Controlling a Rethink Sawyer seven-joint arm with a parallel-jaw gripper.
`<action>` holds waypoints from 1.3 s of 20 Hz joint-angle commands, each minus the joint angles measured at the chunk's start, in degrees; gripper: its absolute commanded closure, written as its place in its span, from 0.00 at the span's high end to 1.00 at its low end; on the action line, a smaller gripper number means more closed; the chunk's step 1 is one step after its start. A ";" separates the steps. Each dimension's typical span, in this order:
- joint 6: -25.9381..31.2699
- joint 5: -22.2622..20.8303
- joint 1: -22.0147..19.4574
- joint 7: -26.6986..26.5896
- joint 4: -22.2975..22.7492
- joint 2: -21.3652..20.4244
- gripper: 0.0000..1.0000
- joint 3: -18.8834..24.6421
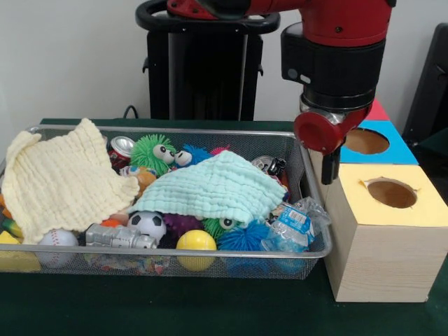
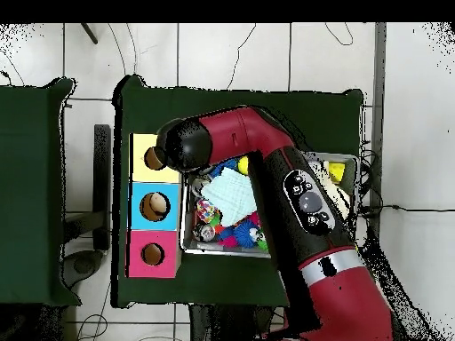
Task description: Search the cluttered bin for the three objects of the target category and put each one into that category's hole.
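A wire mesh bin (image 1: 175,130) holds a heap of clutter. On top lie a pale yellow cloth (image 1: 63,182) and a mint cloth (image 1: 213,189). Around them show a soccer ball (image 1: 148,224), a baseball (image 1: 57,239), a yellow ball (image 1: 196,242), a crushed plastic bottle (image 1: 294,225), a soda can (image 1: 122,148), a green fuzzy toy with eyes (image 1: 152,152) and a silver toy robot (image 1: 119,238). My gripper (image 1: 330,166) hangs between the bin's right wall and the yellow-topped box (image 1: 420,203). In the overhead view the black wrist (image 2: 178,146) covers it beside the yellow box's hole (image 2: 153,158).
Three wooden boxes with round holes stand in a row beside the bin: yellow top, blue top (image 1: 399,148) and pink top (image 1: 378,110). From above they read yellow (image 2: 140,170), blue (image 2: 140,206), pink (image 2: 140,257). The arm crosses over the bin (image 2: 227,252).
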 commanded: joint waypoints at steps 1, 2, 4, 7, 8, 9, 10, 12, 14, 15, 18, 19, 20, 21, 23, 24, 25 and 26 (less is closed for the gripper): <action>-3.77 -1.92 -1.52 -9.07 0.40 0.21 0.00 3.67; -3.91 -1.91 -1.56 -8.96 0.57 0.15 0.00 3.81; -3.11 -1.64 -1.22 -9.03 -0.43 0.44 0.00 4.18; -3.16 -1.88 -1.15 -8.75 -0.21 0.20 0.00 4.32; -3.03 -1.95 -1.10 -8.65 -0.29 0.18 0.00 4.29; -3.14 -2.04 -0.98 -8.58 -0.13 0.04 0.00 4.30; -3.07 -2.30 -0.90 -8.83 -0.03 -0.06 0.00 4.33; -2.87 -2.87 -0.74 -9.37 0.13 -0.27 0.00 4.34; -2.56 -3.42 -0.29 -9.68 -0.23 -0.31 0.00 4.33; -2.57 -3.50 -0.26 -9.66 -0.19 -0.35 0.00 4.35; -2.59 -3.75 -0.17 -9.60 -0.10 -0.46 0.00 4.42; -2.91 -3.93 -0.04 -9.50 -0.05 -0.55 0.00 4.42; -2.77 -3.86 0.01 -9.44 -0.09 -0.60 0.00 4.46; -2.63 -3.80 0.06 -9.38 -0.13 -0.65 0.00 4.49; -2.24 -3.69 0.21 -9.12 0.37 -0.92 1.00 4.39; -2.12 -3.63 0.21 -9.06 0.67 -1.03 1.00 4.38; -2.00 -3.56 0.21 -9.00 0.96 -1.14 1.00 4.36; -2.30 -3.59 0.03 -8.97 1.42 -1.14 1.00 4.37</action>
